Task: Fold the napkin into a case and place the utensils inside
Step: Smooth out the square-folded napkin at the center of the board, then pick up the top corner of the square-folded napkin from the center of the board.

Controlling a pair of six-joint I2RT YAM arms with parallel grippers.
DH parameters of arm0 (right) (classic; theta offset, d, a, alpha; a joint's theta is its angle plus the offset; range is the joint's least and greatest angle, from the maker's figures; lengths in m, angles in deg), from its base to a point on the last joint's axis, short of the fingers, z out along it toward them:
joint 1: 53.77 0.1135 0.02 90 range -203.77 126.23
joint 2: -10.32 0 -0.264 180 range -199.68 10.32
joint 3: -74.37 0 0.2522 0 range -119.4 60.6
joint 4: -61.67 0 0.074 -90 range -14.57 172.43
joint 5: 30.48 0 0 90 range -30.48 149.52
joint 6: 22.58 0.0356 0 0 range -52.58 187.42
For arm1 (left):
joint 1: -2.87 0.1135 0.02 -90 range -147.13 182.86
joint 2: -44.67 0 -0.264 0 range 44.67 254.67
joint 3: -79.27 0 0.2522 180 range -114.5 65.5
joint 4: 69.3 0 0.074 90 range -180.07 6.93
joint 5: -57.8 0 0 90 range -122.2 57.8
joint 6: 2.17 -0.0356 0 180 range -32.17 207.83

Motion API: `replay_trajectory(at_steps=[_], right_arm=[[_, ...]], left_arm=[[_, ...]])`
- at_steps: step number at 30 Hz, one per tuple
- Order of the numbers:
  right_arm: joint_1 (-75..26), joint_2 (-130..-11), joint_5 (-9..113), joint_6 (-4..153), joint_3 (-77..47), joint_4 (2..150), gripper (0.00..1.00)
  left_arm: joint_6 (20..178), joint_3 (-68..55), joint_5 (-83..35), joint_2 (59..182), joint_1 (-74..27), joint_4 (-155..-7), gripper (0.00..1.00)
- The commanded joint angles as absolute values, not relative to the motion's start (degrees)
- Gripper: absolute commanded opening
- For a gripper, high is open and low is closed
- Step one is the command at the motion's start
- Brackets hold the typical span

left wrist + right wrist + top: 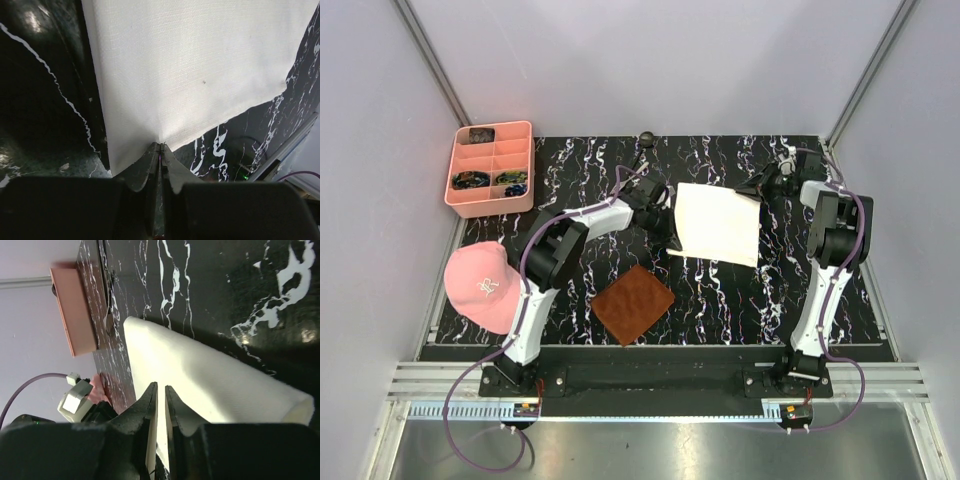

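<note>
Napkin (pixel 718 222) behind+R of mat (pixel 633 303); tray (pixel 490 208) back-L.

The table (pixel 720 300) is taken in whole from high above and behind the arm bases, while the napkin (pixel 718 222), shared by all three views, is seen very close along the left gripper (pixel 160 146) facing right and along the right gripper (pixel 160 387) facing left toward the pink tray (pixel 75 310).

You see a plain cream-white napkin (pixel 718 223) on a black table (pixel 740 300) veined with white marble streaks. Near the centre, the mat (pixel 633 303) is rusty brown and textured. Far left, the tray (pixel 492 206) is salmon pink. Near left, the cap (pixel 480 283) is pink with white lettering.
</note>
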State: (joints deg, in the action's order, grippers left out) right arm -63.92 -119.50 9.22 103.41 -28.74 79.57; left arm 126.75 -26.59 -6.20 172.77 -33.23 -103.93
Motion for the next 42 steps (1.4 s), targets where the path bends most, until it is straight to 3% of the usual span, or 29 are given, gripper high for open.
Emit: replay_trajectory(at_steps=[1, 14, 19, 21, 22, 25, 30, 37, 42], right_arm=[[-66.2, -122.8, 7.1, 101.8, -31.5, 76.0, 0.19], [-68.7, -131.6, 11.5, 99.8, -47.0, 86.0, 0.18], [-68.7, -126.3, 17.7, 99.6, -48.4, 93.6, 0.22], [-68.6, -119.7, 24.0, 100.2, -42.8, 96.2, 0.27], [-68.6, -114.2, 27.0, 101.1, -40.0, 97.0, 0.37], [-68.5, -104.2, 32.7, 103.6, -28.2, 99.6, 0.46], [-67.0, -92.5, 31.7, 100.0, -9.9, 100.9, 0.54], [-66.5, -83.2, 31.5, 94.7, 5.5, 99.2, 0.47], [-64.9, -86.4, 28.8, 94.1, 8.1, 97.1, 0.31]], left_arm=[[123.7, -24.3, -7.9, 173.2, -32.9, -105.4, 0.10], [122.4, -23.6, -7.0, 172.7, -32.2, -106.8, 0.10], [122.0, -23.8, -6.6, 169.0, -32.1, -106.8, 0.14], [122.3, -24.5, -5.9, 166.6, -32.0, -106.8, 0.22], [122.3, -25.3, -6.0, 165.7, -32.0, -106.8, 0.25], [122.3, -27.6, -7.3, 163.8, -31.6, -106.7, 0.36], [122.5, -32.8, -5.9, 169.0, -30.6, -107.4, 0.33], [123.8, -32.1, -5.3, 172.8, -30.7, -106.0, 0.29], [124.0, -29.6, -5.7, 172.3, -31.0, -104.7, 0.29]])
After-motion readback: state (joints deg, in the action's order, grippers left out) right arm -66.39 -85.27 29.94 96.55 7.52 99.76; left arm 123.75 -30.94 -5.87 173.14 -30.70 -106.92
